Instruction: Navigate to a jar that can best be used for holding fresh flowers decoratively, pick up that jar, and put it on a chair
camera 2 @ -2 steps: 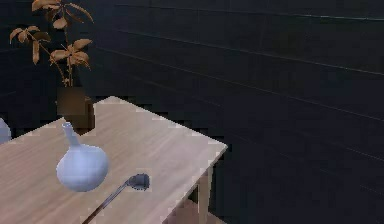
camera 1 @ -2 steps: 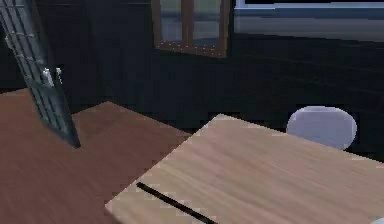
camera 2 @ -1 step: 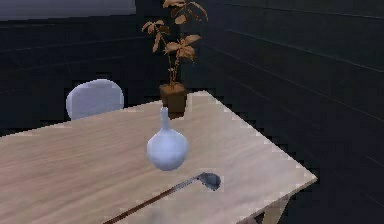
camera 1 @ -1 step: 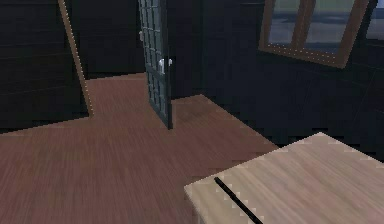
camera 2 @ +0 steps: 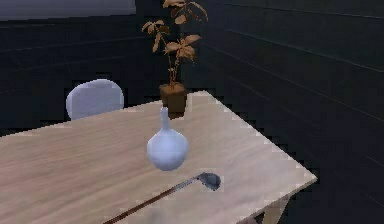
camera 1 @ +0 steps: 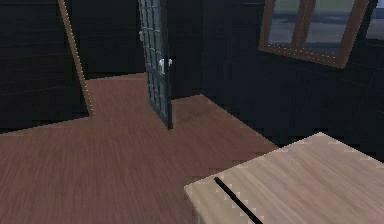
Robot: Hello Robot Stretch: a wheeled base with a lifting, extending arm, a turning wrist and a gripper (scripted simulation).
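Mostly chair [camera 2: 95, 98] hid behind table [camera 2: 70, 170]; jar [camera 2: 167, 145] nr utensil [camera 2: 207, 181], hard to ID; jaw state can't tell.

We logged the forward view looking ahead and somewhat down, over brown floor [camera 1: 120, 150] toward a door [camera 1: 153, 60] well off in the dark wall, with a window [camera 1: 310, 25] at upper right. A table [camera 1: 300, 185] corner sat close at its lower right. The arm side view looked down across that same table [camera 2: 60, 165] from near, facing a chair [camera 2: 95, 98] at the far edge. We noted the table as the shared part.
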